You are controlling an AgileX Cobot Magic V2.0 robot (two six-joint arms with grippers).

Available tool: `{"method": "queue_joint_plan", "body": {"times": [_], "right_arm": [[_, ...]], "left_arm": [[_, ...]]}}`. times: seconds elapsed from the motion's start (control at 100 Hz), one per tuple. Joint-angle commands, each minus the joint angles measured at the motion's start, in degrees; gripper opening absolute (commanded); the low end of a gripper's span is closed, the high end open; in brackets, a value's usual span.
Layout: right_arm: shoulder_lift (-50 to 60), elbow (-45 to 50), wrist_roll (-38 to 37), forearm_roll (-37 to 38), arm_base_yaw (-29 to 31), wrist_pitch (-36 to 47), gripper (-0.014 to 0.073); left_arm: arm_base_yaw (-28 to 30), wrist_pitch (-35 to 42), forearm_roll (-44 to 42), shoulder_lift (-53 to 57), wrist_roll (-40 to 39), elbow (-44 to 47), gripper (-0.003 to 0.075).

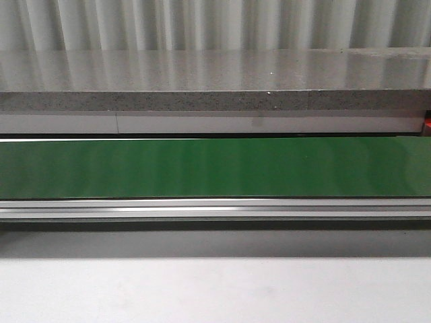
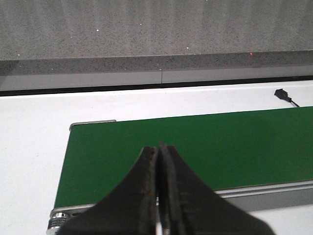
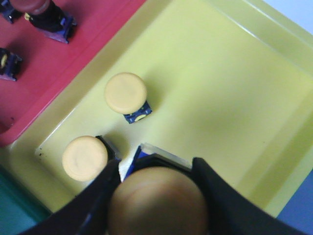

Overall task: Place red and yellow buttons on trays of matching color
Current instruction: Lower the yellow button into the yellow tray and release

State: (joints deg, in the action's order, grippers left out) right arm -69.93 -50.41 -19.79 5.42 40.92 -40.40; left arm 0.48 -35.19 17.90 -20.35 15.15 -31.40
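Note:
In the right wrist view my right gripper [image 3: 156, 196] is shut on a yellow button [image 3: 159, 203] and holds it over the yellow tray [image 3: 230, 88]. Two yellow buttons [image 3: 126, 93] [image 3: 84, 157] stand in that tray near its corner. The red tray [image 3: 63, 63] lies beside it with red buttons [image 3: 39, 7] on blue bases. In the left wrist view my left gripper [image 2: 157, 152] is shut and empty above the green conveyor belt [image 2: 220, 147]. Neither gripper nor any tray shows in the front view.
The green belt [image 1: 215, 167] runs across the front view with a metal rail [image 1: 215, 208] along its near side and a grey stone ledge [image 1: 215, 81] behind. A small black connector [image 2: 282, 94] lies on the white table beyond the belt.

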Motion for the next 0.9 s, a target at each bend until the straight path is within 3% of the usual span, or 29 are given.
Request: {"method": "queue_joint_plan", "body": {"times": [0.0,0.89], "right_arm": [[0.7,0.2,-0.5,1.4,0.3,5.5,0.0183],[-12.4,1.2,-1.8,1.4,0.3,11.4,0.0183]], "left_arm": [[-0.4,3.9,1.0,-0.4,-0.2,-1.6,-0.0020],[-0.4,3.9,1.0,-0.4,-0.2,-1.6,-0.0020]]}}
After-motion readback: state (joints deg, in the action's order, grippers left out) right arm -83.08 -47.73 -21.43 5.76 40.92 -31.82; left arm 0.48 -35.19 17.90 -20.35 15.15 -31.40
